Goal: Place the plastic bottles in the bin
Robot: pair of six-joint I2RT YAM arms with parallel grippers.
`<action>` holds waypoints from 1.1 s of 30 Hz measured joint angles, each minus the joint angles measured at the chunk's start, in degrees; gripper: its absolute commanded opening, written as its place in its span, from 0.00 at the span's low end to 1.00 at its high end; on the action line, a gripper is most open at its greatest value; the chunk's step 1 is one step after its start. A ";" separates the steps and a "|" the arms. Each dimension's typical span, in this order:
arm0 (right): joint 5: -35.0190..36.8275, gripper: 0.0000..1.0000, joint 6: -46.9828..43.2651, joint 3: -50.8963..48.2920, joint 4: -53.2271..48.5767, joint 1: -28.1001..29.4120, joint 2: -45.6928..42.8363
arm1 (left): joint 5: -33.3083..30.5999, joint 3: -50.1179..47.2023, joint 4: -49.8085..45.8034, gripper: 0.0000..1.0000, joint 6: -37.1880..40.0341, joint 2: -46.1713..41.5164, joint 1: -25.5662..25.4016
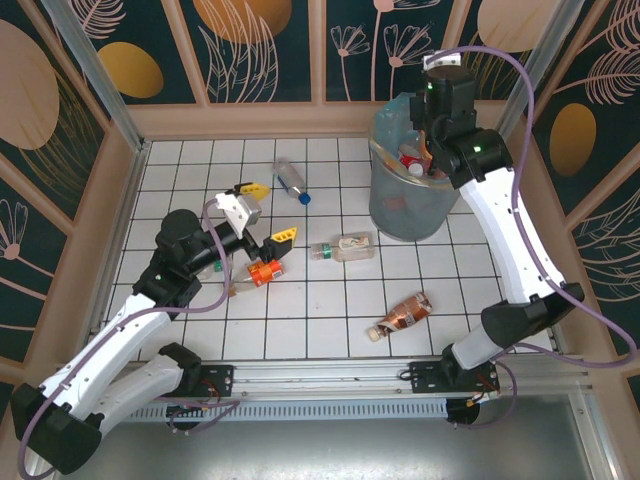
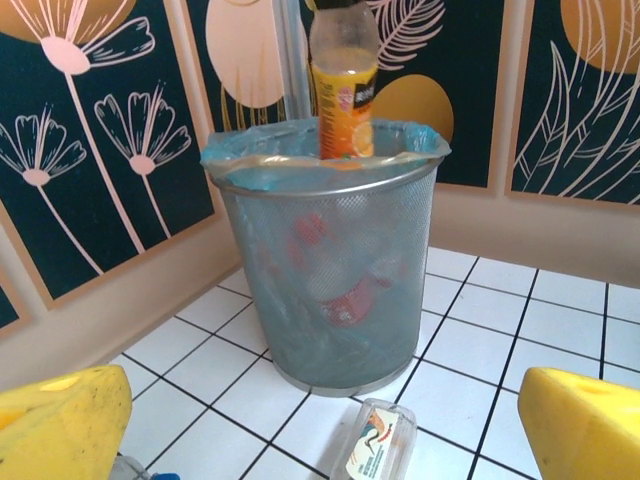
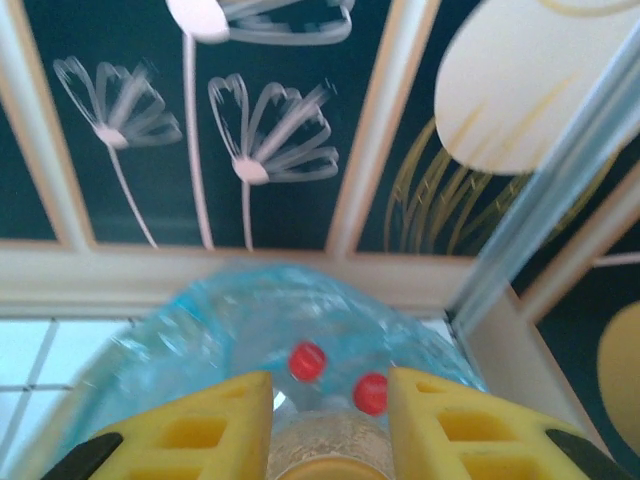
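Note:
The bin, grey mesh with a blue bag, stands at the back right with bottles inside. My right gripper hangs over its mouth, shut on an orange-labelled plastic bottle held upright above the rim. In the right wrist view the yellow fingers clamp that bottle, with red caps below in the bag. My left gripper is open over the tiles, facing the bin. A white-labelled bottle lies between them, just ahead of the left gripper.
More bottles lie on the tiles: a clear one with a blue cap behind the left gripper, an orange-labelled one beside the left wrist, and a brown-labelled one at the front right. Wooden walls enclose the tiled floor.

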 measured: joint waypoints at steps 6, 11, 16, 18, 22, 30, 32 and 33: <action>-0.74 0.00 1.68 -3.10 -2.60 -2.23 -0.96 | -0.11 -0.26 -0.57 0.98 -0.02 0.20 0.02; -5.49 0.00 4.35 -13.70 -2.36 -8.28 -3.41 | -0.07 -0.39 -0.55 0.99 -0.02 1.36 0.00; -11.37 0.01 5.68 -21.49 1.31 -11.82 -3.50 | 0.11 -0.70 -0.57 0.99 -0.04 2.08 0.00; -13.92 0.05 6.12 -23.37 2.93 -13.79 -3.50 | 0.11 -0.85 -0.57 0.99 -0.04 2.08 0.00; -17.29 0.07 6.29 -25.42 5.60 -15.93 -3.52 | 0.09 -1.27 -0.55 0.99 -0.07 2.08 0.00; -20.50 0.15 6.32 -29.51 9.09 -17.79 -3.50 | 0.09 -1.84 -0.55 0.99 -0.09 2.08 0.00; -20.81 0.22 6.32 -29.75 9.35 -18.01 -3.50 | 0.07 -1.86 -0.57 0.99 -0.07 2.08 0.00; -20.90 0.28 6.29 -29.75 9.38 -18.01 -3.50 | 0.07 -1.86 -0.55 0.99 -0.07 2.08 0.00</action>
